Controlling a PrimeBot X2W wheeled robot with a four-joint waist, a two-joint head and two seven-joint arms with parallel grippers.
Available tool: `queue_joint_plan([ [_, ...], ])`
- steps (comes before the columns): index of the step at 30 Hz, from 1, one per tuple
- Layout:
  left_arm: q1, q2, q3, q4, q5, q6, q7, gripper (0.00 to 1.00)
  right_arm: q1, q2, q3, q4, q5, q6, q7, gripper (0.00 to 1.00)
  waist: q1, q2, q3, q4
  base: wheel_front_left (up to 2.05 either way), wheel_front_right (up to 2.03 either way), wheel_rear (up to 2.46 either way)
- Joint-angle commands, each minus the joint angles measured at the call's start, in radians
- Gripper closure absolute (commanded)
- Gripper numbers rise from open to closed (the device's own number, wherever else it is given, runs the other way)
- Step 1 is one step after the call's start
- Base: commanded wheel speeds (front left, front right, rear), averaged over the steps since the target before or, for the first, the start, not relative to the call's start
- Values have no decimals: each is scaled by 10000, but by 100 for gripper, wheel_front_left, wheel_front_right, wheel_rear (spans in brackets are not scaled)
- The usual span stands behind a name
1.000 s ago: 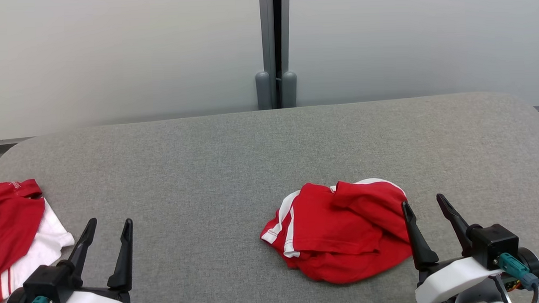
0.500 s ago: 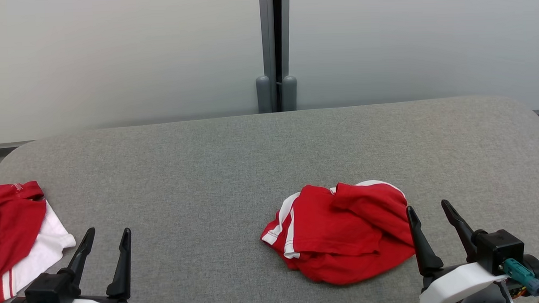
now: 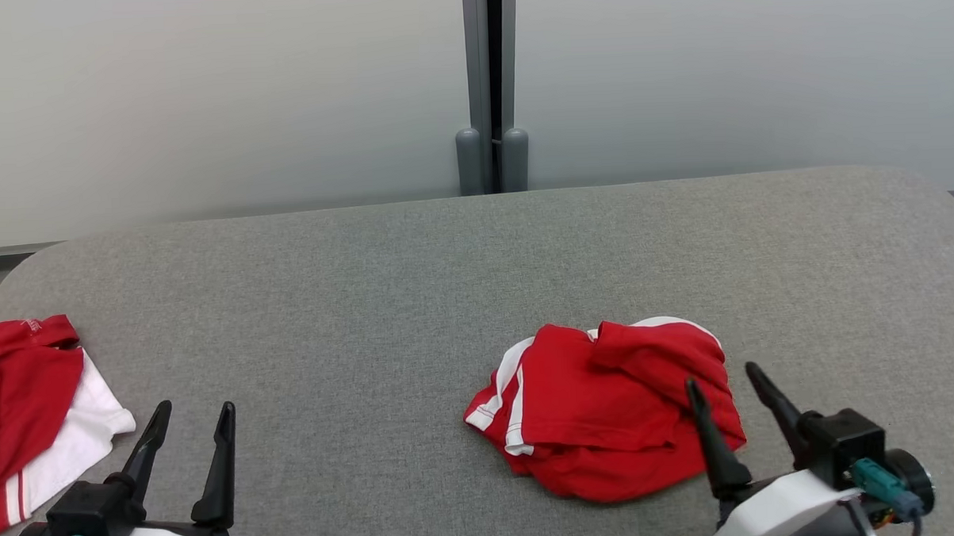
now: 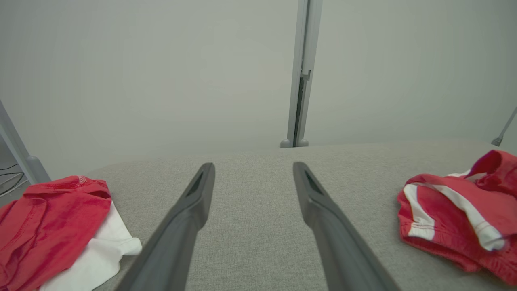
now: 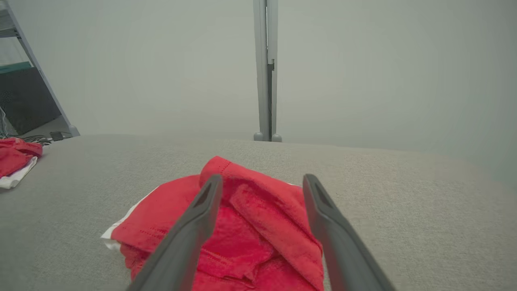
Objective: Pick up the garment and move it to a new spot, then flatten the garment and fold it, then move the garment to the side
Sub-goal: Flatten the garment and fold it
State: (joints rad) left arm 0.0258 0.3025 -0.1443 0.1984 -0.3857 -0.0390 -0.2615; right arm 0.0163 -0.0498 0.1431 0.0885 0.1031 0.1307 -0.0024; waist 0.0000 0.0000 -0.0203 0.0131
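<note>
Both tools stand released, jaws spread wide with nothing between them. The left tool (image 3: 196, 405) hovers at the lower left of the head view over bare grey fabric of the desk (image 3: 367, 303), pointing away from the robot toward the wall. The right tool (image 3: 720, 374) sits at the lower right, angled slightly toward the middle, and its inner finger crosses the right edge of the garment (image 3: 601, 414) in that view.

The garment is a crumpled red heap with white stripes along its left side and a strip of white showing at its far edge. It lies on the desk right of centre, in the half nearer the robot. In the right wrist view the two dark fingers (image 5: 190, 234) straddle a raised red fold at the top of the heap, with cloth showing between and beneath them; whether they touch the cloth I cannot tell.

A second garment (image 3: 22, 411), red over white, lies loosely at the desk's left edge, just beside the left tool and well apart from the heap. In the left wrist view it lies to the left of the tool and the striped heap to the right, with plain desk between.

Behind the desk, pale wall panels (image 3: 201, 95) meet at a grey upright post (image 3: 490, 85).
</note>
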Motion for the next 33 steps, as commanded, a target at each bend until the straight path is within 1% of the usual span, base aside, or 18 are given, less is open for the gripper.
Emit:
queue_joint_plan([
  [1, -140, 11, -25, -29, 67, -41, -46, 0, -135, -13, 430, 120, -109, 2, 168, 0, 0, 0, 46, 64, 0, 0, 0],
  [2, -179, 13, -49, -26, 66, -43, -45, 0, -151, -13, 702, 192, -141, 2, 276, 0, 0, 0, 67, 96, 0, 0, 0],
  [3, -179, 13, -49, -26, 66, -43, -45, 0, -151, -13, 702, 192, -141, 2, 276, 0, 0, 0, 67, 96, 0, 0, 0],
  [6, -325, -7, -118, -20, 65, -80, -38, 0, -300, -19, 1578, 469, -211, 2, 545, 0, 0, 0, 152, 218, 0, 0, 0],
  [7, -325, -7, -118, -20, 65, -80, -38, 0, -300, -19, 1578, 469, -211, 2, 545, 0, 0, 0, 152, 218, 0, 0, 0],
  [8, -439, -24, -160, -25, 66, -104, -34, 0, -439, -19, 2124, 718, -281, 2, 717, 0, 0, 0, 245, 317, 0, 0, 0],
  [12, -672, -74, -248, 5, 50, -175, -36, 0, -856, -22, 2973, 1315, -515, 0, 839, 0, 0, 0, 474, 524, 0, 0, 0],
  [15, -855, -101, -263, 45, 29, -214, -38, 0, -1232, -21, 3310, 1819, -826, 2, 775, 0, 0, 0, 642, 639, 0, 0, 0],
  [20, -1071, -153, -259, 116, 45, -325, -42, 0, -1760, -24, 3429, 2607, -1474, 0, 772, 0, 0, 0, 849, 771, 0, 0, 0],
  [21, -1099, -169, -247, 129, 57, -353, -42, 0, -1862, -19, 3423, 2727, -1505, 0, 705, 29, 0, 0, 874, 786, 0, 0, 0],
  [22, -1135, -190, -235, 137, 68, -381, -43, 0, -1941, -19, 3431, 2849, -1553, 0, 698, 53, 0, 0, 896, 799, 0, 0, 0],
  [23, -1162, -201, -221, 139, 83, -396, -43, 0, -2010, -16, 3437, 2946, -1557, 0, 671, 76, 0, 0, 921, 812, 0, 0, 0],
  [24, -1177, -209, -217, 161, 104, -415, -43, 0, -2066, -19, 3435, 3001, -1511, 0, 593, 95, 0, 0, 943, 832, 0, 0, 0],
  [25, -1200, -216, -206, 166, 96, -428, -43, 0, -2118, -18, 3437, 3014, -1464, 0, 555, 100, 0, 0, 977, 847, 0, 0, 0],
  [33, -1310, -308, -44, 210, 207, -567, -44, 0, -2435, -19, 3750, 2720, -1016, 0, 163, 100, 0, 0, 1088, 885, 0, 0, 0],
])
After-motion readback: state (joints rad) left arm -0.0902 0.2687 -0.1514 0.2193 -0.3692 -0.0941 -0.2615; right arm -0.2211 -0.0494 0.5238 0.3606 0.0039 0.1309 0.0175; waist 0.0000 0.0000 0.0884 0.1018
